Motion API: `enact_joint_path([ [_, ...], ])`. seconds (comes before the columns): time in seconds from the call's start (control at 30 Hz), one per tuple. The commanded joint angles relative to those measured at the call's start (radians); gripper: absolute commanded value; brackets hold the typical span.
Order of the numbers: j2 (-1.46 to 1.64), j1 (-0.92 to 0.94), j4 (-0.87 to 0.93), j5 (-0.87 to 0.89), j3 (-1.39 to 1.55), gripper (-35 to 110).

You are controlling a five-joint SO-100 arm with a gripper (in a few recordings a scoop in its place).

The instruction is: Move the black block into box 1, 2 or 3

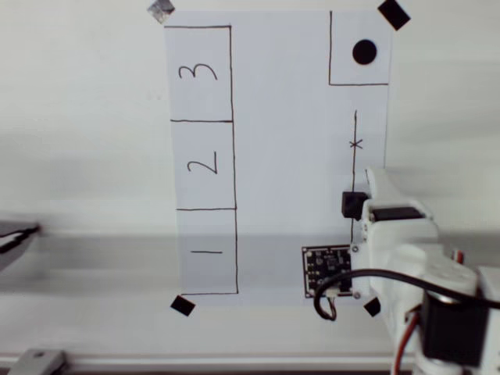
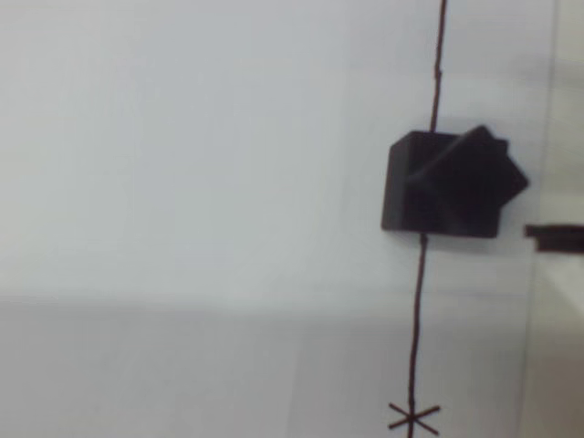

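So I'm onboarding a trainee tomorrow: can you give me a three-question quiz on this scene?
1. True or false: the black block already lies inside box 1.
2. Which numbered box lies nearest the top edge of the overhead view? A) 1 B) 2 C) 3
3. Fill in: the block sits on a pen-drawn ___ marked with a cross.

Key: 1 false, it sits on the paper sheet's right side beside the white arm. 2 C, box 3. 3 line.
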Motion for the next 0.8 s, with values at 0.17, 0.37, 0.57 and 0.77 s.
enact_joint_path([
  [0.17, -0.043, 0.009, -0.011, -0.032, -0.083, 27],
  [0.37, -0.112, -0.011, -0.029, -0.031, -0.124, 27],
  [0.57, -0.153, -0.026, -0.044, -0.028, -0.146, 22],
  [0.77, -0.166, -0.031, -0.052, -0.025, -0.147, 20],
])
